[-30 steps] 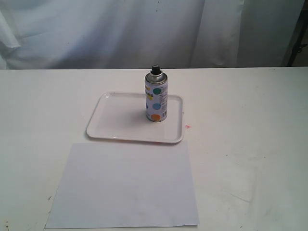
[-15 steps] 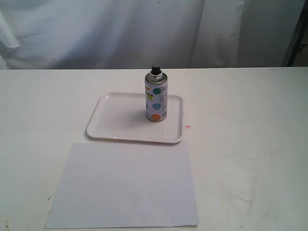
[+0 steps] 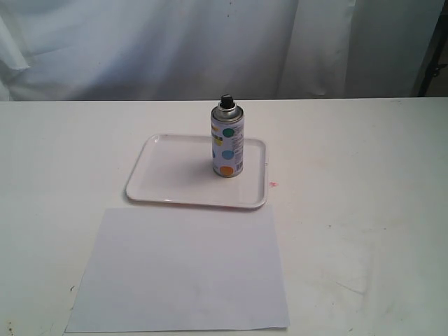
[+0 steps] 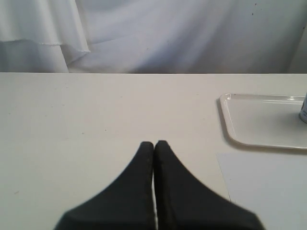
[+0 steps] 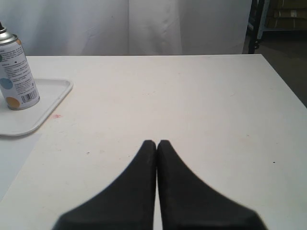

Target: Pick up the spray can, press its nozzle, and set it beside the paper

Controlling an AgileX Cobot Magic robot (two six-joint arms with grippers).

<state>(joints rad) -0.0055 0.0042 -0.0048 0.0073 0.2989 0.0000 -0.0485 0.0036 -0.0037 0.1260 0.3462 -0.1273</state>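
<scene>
In the wrist views alone, left gripper (image 4: 154, 143) and right gripper (image 5: 157, 143), jaws together

Seemingly a lab test bench: scuffed white table (image 3: 364, 154) before a hung white curtain backdrop (image 3: 175, 42).

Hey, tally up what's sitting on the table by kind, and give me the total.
spray can: 1
tray: 1
paper: 1
Total: 3
</scene>
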